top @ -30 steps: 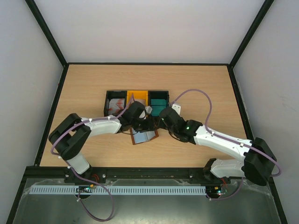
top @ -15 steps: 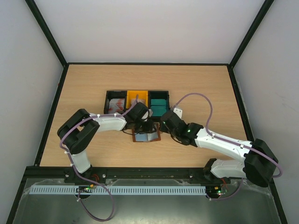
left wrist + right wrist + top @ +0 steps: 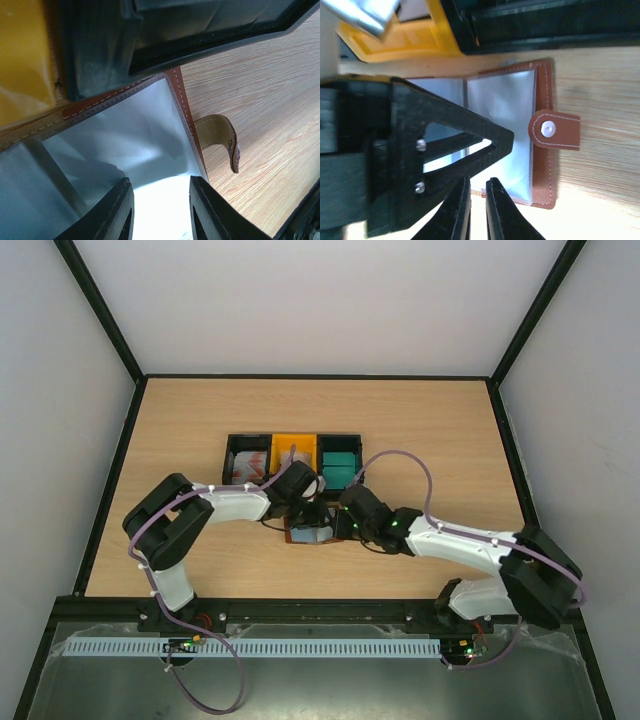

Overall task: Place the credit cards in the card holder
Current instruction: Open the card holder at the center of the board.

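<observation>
- Progress: holder (image 3: 545, 170) lies open, sleeves up, at the centre of the top view, just below the bins (image 3: 232, 445). Strap (image 3: 555, 130) is unsnapped and curls up off the table, right of frame in the right wrist view.
- Cards (image 3: 244, 468) sit in the bins, the white-and-red ones in the left bin. I judge most of the loading is left. I cannot tell whether the silvery sleeves already hold a card.
- My left gripper (image 3: 160, 210): jaws partway apart, low over a sleeve, nothing seen between them.
- My right gripper (image 3: 477, 210): jaws narrow, only a slit, at the holder's lower edge. I cannot tell if they pinch anything.
- Surface: light wood-grain table (image 3: 200, 420) with a black rim.
- Room: plain white walls (image 3: 320, 300) on three sides.
</observation>
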{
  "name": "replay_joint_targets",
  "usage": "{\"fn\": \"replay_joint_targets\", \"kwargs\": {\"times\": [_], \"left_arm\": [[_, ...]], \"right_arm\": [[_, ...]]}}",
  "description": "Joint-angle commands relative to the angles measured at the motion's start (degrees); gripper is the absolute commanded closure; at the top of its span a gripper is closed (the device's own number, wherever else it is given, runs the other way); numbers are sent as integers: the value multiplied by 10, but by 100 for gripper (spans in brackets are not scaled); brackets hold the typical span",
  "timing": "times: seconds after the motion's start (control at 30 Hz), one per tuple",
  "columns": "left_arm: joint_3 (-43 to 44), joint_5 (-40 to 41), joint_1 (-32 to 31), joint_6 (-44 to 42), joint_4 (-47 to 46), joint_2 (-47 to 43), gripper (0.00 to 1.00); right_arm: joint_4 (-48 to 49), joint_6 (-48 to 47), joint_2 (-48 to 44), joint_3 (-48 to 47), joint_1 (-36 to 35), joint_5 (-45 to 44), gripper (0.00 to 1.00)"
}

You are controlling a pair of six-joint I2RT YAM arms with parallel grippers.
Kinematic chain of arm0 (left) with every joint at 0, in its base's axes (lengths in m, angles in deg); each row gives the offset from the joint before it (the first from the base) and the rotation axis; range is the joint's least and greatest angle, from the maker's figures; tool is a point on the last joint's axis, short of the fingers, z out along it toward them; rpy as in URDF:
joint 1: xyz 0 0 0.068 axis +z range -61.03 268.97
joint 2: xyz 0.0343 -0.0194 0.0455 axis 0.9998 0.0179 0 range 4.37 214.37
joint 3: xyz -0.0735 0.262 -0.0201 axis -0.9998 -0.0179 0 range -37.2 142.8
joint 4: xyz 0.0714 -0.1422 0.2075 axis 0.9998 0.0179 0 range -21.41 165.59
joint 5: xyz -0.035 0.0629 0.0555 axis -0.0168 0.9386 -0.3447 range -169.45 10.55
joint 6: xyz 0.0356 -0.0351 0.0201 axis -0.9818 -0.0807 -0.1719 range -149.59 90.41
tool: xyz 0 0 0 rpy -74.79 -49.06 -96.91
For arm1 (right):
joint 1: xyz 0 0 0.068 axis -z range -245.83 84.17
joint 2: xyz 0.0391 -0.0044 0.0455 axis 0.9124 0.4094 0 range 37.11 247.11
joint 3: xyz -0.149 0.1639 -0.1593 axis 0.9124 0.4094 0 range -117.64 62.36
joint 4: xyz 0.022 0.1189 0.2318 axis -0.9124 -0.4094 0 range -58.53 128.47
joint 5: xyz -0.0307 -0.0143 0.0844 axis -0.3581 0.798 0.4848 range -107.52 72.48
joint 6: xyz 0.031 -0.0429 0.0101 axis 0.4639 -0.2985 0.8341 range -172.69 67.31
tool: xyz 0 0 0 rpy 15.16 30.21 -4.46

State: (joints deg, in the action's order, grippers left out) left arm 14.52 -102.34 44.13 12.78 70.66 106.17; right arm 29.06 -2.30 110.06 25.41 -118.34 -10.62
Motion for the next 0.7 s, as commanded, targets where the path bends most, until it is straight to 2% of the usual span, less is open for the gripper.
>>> {"fn": "replay_joint_targets", "kwargs": {"times": [0.0,0.37,0.47,0.67], "left_arm": [[-9,-7,-4,-1,9,0,68],[-28,41,-5,19,26,-51,65],[-37,88,-11,41,36,-82,58],[-29,216,-44,93,84,-98,54]], "right_arm": [[27,-11,50,6,0,32,90],[54,24,142,-2,0,-19,89],[56,30,144,3,-1,-13,89],[61,22,143,9,-1,32,87]]}}
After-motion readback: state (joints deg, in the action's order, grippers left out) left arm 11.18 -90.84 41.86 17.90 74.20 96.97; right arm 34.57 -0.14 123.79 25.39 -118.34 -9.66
